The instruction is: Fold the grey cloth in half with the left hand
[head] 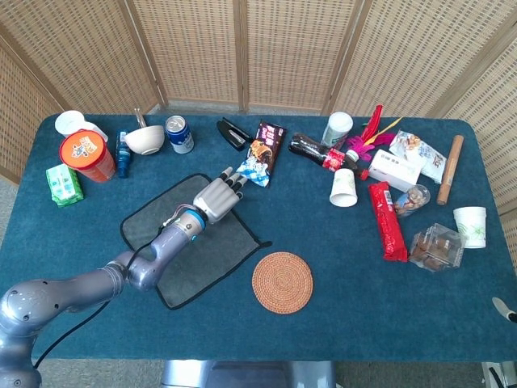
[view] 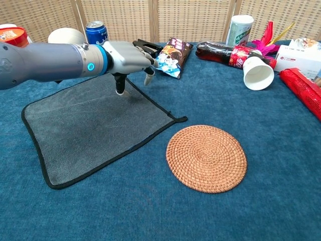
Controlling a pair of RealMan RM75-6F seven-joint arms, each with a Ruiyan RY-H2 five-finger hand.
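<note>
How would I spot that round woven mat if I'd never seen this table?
Start at the blue table, then find the grey cloth lying flat near its front. The round woven coaster lies just right of the cloth, apart from it: the only tan, spiral-woven disc there.

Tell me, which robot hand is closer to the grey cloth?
Left. The left hand hovers over the far corner of the grey cloth, thumb pointing down at it. The right hand just shows its tip at the right edge of the head view, so it is nowhere near.
</note>
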